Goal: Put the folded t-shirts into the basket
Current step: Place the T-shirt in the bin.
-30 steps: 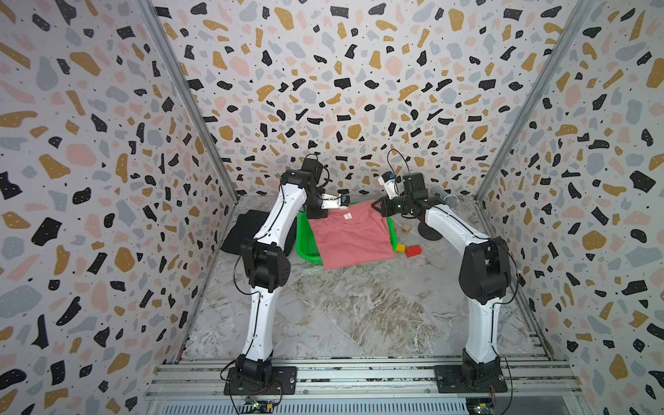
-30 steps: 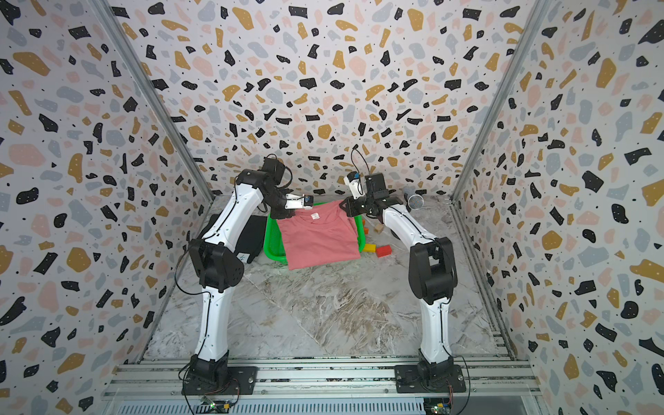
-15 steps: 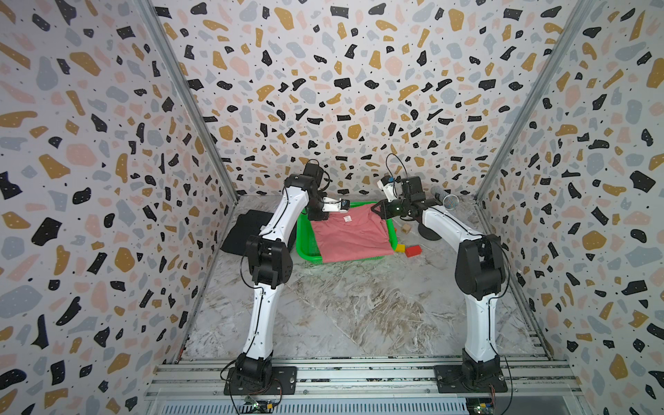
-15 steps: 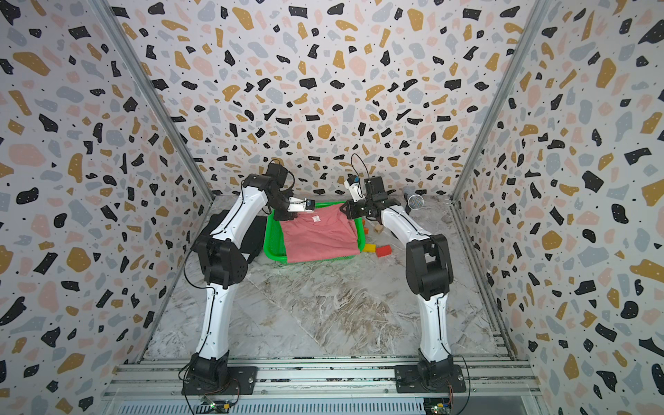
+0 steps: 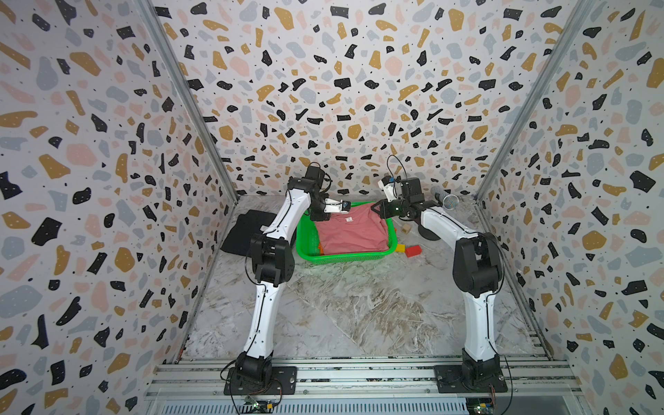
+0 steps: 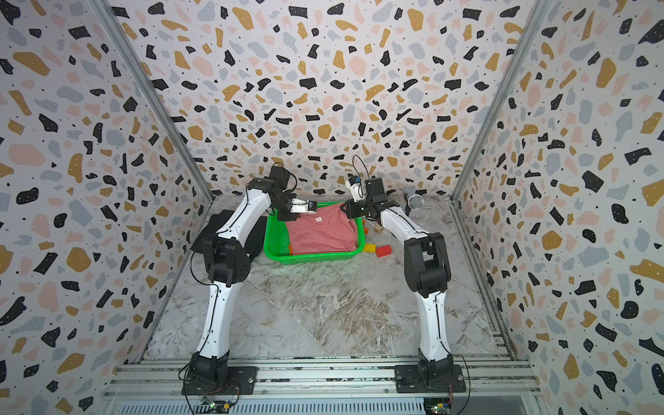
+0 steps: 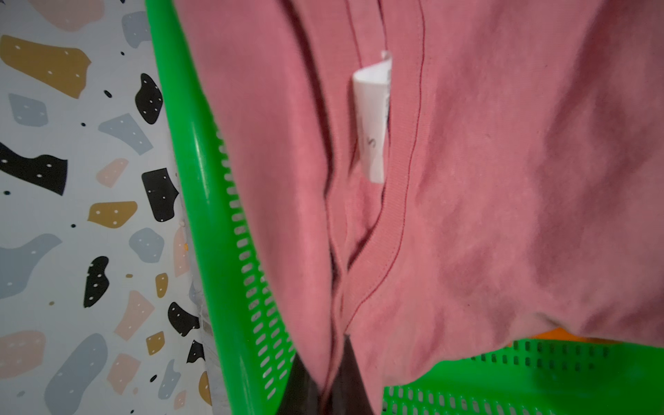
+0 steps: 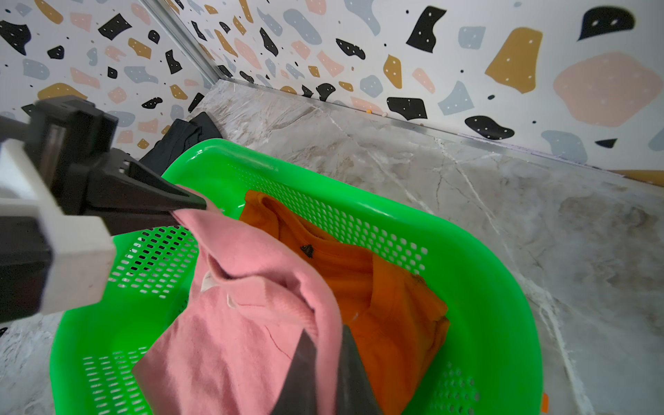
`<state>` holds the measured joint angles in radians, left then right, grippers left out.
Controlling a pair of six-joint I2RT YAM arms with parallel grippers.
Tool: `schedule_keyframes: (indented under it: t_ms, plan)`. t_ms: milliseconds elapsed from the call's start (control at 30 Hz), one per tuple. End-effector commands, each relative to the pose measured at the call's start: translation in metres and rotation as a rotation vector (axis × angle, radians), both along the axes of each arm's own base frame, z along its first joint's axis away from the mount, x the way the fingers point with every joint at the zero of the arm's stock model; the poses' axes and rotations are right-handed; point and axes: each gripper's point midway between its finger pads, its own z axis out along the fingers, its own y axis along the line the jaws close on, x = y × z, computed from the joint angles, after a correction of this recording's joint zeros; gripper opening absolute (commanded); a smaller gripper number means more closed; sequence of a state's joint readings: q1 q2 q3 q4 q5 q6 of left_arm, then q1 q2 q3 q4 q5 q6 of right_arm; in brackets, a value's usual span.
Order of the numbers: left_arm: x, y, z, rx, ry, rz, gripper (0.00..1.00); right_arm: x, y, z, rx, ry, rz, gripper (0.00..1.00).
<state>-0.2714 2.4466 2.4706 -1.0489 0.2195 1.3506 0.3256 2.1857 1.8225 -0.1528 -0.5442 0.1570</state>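
Over the far end of the basket (image 5: 345, 257), in both top views: left gripper (image 5: 317, 216) and right gripper (image 5: 376, 210), each clamped on a far corner of the pink shirt (image 5: 350, 235). Pink shirt mostly inside the basket, far edge held up at those two corners. Black shirt (image 5: 247, 230) flat on the marble surface (image 5: 359, 309), outside the basket, just beside the wall on the left arm's side. Red block (image 5: 413, 250) and yellow block (image 5: 400, 248) near the basket's front corner on the right arm's side.

From the left wrist: dark fingers (image 7: 354, 377) pinched shut on a fold of pink cloth by the collar, white neck label (image 7: 373, 122) showing, perforated basket wall close alongside.

From the right wrist: fingertips closed on pink fabric above the basket's inside; orange shirt (image 8: 388, 298) down on the basket's bottom, partly under the pink one; black shirt just past the basket's far corner.
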Motion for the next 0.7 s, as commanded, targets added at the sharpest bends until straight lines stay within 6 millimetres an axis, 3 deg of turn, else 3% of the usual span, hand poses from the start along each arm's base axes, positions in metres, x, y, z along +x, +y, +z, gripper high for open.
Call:
schedule_keyframes:
  t_ms: [0,133,167,233,300,367,533,667]
  plan:
    - [0.006,0.001,-0.002,-0.008,-0.017,-0.002,0.0,0.004,-0.001,0.012,0.021,-0.029,-0.012,0.0]
    - [0.011,0.0,-0.002,-0.019,-0.031,0.016,0.02,0.008,-0.006,0.007,-0.015,-0.039,-0.028,0.01]
    - [0.012,0.0,-0.002,-0.023,-0.036,0.022,0.09,0.009,-0.007,0.007,-0.027,-0.044,-0.029,0.05]
    - [0.019,-0.002,-0.001,-0.037,-0.058,0.041,0.39,0.014,-0.01,0.007,-0.052,-0.055,-0.045,0.19]
    - [0.027,-0.001,0.003,-0.045,-0.086,0.069,0.57,0.02,-0.016,0.005,-0.083,-0.063,-0.078,0.33]
    - [0.036,0.0,0.009,-0.058,-0.121,0.113,0.74,0.029,-0.026,0.007,-0.129,-0.083,-0.137,0.37]
    - [0.047,0.008,0.047,-0.135,-0.169,0.296,0.79,0.038,-0.042,0.033,-0.175,-0.156,-0.227,0.46]
    - [0.024,0.016,0.089,-0.297,-0.086,0.52,0.79,0.03,-0.054,0.055,-0.206,-0.136,-0.289,0.48]
